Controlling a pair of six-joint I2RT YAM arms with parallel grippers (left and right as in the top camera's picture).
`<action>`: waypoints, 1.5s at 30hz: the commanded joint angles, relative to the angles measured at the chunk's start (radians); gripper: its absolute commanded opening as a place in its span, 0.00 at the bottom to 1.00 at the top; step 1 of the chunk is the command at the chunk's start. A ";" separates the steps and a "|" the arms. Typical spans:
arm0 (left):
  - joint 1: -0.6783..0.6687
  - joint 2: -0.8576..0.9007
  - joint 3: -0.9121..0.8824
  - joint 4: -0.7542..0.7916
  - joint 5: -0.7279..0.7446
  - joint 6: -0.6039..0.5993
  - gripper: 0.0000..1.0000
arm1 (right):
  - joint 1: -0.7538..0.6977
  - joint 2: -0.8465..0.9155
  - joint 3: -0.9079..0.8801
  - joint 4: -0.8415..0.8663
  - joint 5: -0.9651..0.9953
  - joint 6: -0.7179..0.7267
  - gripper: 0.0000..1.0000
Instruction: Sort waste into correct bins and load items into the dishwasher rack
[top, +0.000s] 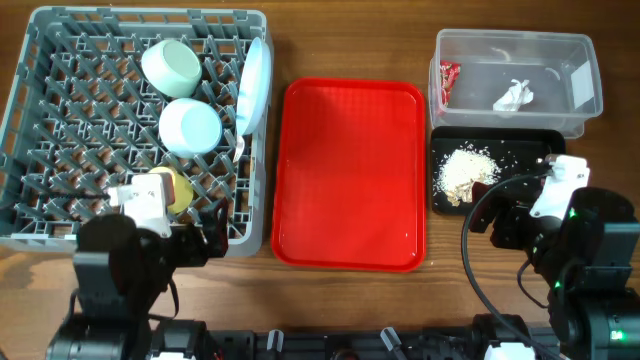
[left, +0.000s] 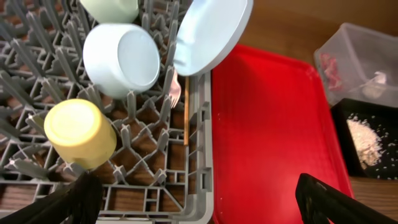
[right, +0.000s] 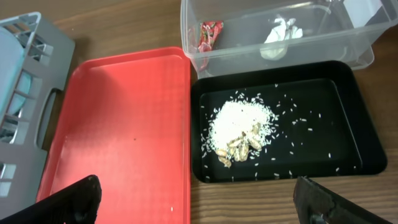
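The grey dishwasher rack (top: 60, 215) at the left holds a pale green bowl (top: 171, 67), a small white bowl (top: 190, 127), a white plate (top: 254, 84) on edge, a white fork (left: 175, 91) and a yellow cup (top: 180, 190). The clear tub (top: 560, 120) holds a red wrapper (top: 448, 78) and white paper scrap (top: 515, 96). The black tray (top: 515, 145) holds beige food scraps (top: 465, 173). My left gripper (left: 199, 202) is open and empty over the rack's near right corner. My right gripper (right: 199, 202) is open and empty near the black tray's front.
A red serving tray (top: 350, 170) lies between the rack and the bins, with a few crumbs on it. Bare wooden table (top: 450, 300) shows in front of the black tray.
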 joint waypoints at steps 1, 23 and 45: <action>-0.004 -0.030 -0.010 0.001 0.014 0.023 1.00 | 0.001 0.010 -0.009 -0.002 0.018 0.006 1.00; -0.004 -0.028 -0.010 -0.001 0.014 0.023 1.00 | 0.002 -0.061 -0.081 0.130 0.033 -0.072 1.00; -0.004 -0.028 -0.010 -0.001 0.014 0.023 1.00 | 0.069 -0.669 -0.975 1.058 0.058 -0.104 1.00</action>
